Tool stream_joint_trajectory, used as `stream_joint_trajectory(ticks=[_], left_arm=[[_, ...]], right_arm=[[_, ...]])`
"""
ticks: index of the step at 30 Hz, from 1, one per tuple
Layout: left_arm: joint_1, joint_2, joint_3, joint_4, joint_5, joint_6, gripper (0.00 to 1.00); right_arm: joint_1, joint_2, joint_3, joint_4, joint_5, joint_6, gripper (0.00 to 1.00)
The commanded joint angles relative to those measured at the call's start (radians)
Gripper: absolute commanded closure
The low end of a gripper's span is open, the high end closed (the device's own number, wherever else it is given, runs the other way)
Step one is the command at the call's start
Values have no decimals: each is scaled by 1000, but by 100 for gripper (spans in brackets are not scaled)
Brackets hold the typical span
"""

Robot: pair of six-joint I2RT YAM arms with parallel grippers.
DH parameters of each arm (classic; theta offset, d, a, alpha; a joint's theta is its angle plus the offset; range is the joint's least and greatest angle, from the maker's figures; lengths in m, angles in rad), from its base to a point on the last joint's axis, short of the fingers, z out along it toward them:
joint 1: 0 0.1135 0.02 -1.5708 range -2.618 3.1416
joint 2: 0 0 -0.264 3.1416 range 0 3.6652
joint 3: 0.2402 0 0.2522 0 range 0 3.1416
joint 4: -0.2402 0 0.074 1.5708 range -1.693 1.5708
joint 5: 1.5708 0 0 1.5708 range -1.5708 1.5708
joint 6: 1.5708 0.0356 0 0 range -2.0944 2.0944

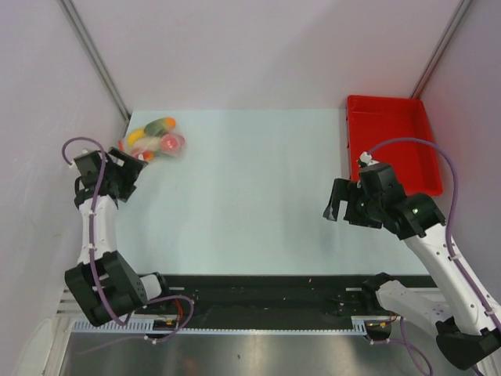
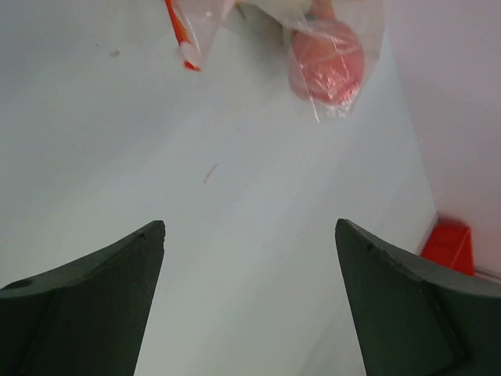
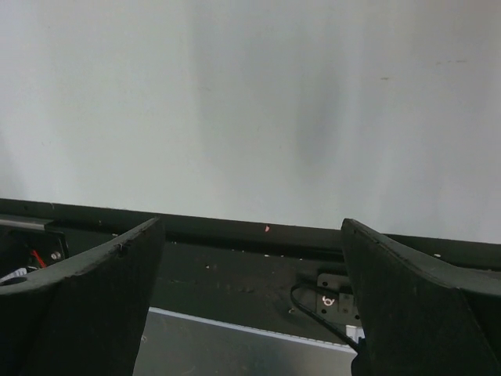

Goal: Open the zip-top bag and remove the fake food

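A pale tabletop [image 1: 250,180] seen from above, with a robot arm at each near corner. A small clear bag [image 1: 153,139] lies at the far left corner of the tabletop, close to the wall. The toy food [image 1: 160,125], in yellow, orange, green and pink, sits packed inside it.

The left tool [image 1: 133,166] points at the bag from just beside it, without touching. The right tool [image 1: 338,205] hangs over the right side, well apart from the bag and near a red tray [image 1: 391,141].

Both tools are spread wide and hold nothing.

By the look of it the task has barely started. No piece lies outside the bag, so the opening and the emptying are both left to do.

The left wrist view adds detail that the overhead view lacks. It shows the end of the bag's red-orange zip strip [image 2: 182,31] and a round pink piece [image 2: 329,66] pressed against the crinkled plastic. The rest of the mouth is cut off, so whether it is sealed cannot be told.

The right wrist view shows only bare tabletop and the dark rail [image 3: 250,251] at the near edge, with no bag in it. Only the overhead view shows both arms and the whole bag together.
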Motion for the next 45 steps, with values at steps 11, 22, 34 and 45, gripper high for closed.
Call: stream_joint_trajectory(ticks=[11,22,34,45], left_arm=[[163,295,-20,437,173,-206,19],[165,458,40,543,111,-283,27],[149,568,111,543,120,-309,53],[86,512,145,472,203,-251,100]], right_arm=[[-7,86,62,152,-125,-105,0],[-27,63,14,275,-154,-86,0],[-35,115,12,337,-180,-62,0],[-8,234,-30,539,-189,-126,0]])
